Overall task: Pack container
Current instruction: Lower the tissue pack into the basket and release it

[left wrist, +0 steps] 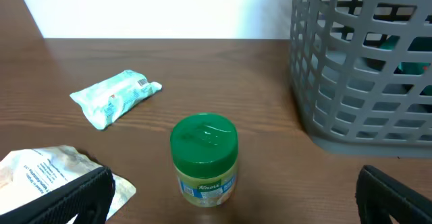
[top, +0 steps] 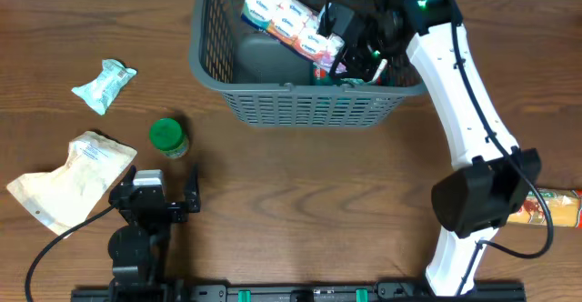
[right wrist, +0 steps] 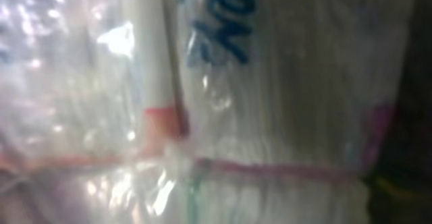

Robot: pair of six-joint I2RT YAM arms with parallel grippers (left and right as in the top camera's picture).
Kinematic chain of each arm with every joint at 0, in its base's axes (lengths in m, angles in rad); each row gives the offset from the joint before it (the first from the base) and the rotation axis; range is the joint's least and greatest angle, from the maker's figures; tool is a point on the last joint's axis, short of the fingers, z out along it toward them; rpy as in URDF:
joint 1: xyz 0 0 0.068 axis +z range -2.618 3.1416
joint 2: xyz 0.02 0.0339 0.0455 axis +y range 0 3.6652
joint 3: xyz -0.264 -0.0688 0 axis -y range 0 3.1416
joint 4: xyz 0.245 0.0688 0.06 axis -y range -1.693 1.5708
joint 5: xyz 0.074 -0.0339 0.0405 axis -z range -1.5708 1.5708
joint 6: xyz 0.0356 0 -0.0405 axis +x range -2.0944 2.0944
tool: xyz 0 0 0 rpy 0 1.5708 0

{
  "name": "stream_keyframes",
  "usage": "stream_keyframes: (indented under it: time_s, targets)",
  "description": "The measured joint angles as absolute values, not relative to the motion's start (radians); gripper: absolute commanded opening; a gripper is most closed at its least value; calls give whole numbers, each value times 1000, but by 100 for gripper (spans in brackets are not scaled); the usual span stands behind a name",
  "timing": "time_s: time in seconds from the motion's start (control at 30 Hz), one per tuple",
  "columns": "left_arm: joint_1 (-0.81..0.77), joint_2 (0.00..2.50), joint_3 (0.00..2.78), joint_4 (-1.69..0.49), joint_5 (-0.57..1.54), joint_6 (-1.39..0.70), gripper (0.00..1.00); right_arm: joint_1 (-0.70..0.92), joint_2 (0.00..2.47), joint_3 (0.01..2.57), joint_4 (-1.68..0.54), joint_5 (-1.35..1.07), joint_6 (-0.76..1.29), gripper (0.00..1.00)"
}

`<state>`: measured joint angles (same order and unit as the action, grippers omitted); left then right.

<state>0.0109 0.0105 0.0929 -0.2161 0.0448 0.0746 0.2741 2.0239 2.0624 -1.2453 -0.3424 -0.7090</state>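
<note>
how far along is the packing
Done: a dark item lies in the container. In hand: the right gripper is down inside it, close against the wrap of a tissue multipack; its grip is unclear. Still to go: the green-lidded jar, teal packet, beige pouch and an orange packet at the right edge sit on the table; the left gripper is open beside the jar.

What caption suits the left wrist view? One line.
Open left gripper facing a green-lidded jar, teal packet behind, grey container at right.
</note>
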Motion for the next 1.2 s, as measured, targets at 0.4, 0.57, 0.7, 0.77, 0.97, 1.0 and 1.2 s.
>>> stream_keyframes:
  time_s: [0.4,0.57,0.7,0.77,0.97,1.0,1.2]
  targets:
    - [11,10,93,-216,45,75,99,242,2028,2062,-1321,-337,-775,1]
    - [11,10,93,-216,45,75,99,242,2028,2062,-1338,-337,-849,1]
    - [11,10,93,-216,45,75,99,242,2028,2062,-1343,-337,-886,1]
    - [11,10,93,-216,45,75,99,242,2028,2062,-1343,-337,-896,1]
    - [11,10,93,-216,45,75,99,242,2028,2062,-1340,-340,-897,52]
    - [11,10,93,-216,45,75,99,242,2028,2063,-1340,-342,-897,54]
    - [11,10,93,-216,45,75,99,242,2028,2065,-1334,-345,-884,74]
